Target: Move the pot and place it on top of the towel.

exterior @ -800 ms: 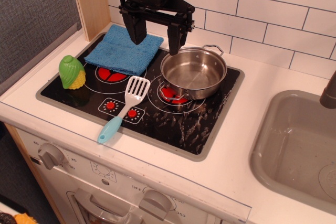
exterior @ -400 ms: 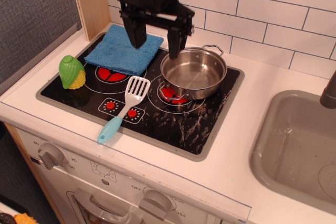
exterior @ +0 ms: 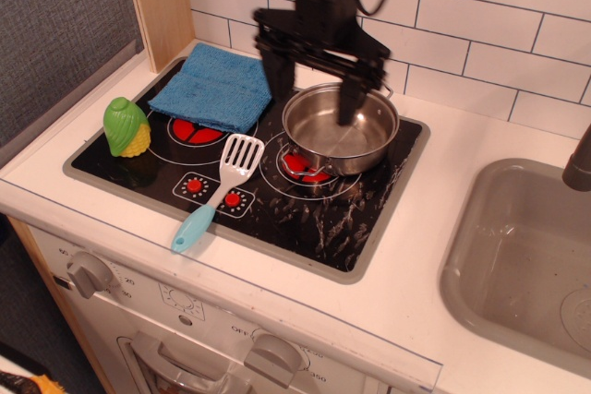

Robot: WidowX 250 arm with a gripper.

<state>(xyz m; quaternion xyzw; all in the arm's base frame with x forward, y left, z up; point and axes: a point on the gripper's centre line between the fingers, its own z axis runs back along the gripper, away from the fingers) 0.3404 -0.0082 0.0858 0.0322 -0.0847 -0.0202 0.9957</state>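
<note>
The gripper (exterior: 312, 89) hangs spread wide over the pot (exterior: 341, 127); "OFF" (exterior: 239, 331) marks the stove front.

Black stovetop (exterior: 305, 219) lay before me, spatula (exterior: 218, 190) on its front, toy corn (exterior: 126, 126) at its left edge, sink (exterior: 517, 256) to its right.

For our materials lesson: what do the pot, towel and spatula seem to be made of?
Pot: polished metal, likely stainless steel; it is shiny and mirrors its surroundings.
Towel: blue terry-like cloth; matte, fuzzy and folded.
Spatula: probably plastic; smooth white slotted head, pale blue handle.
</note>
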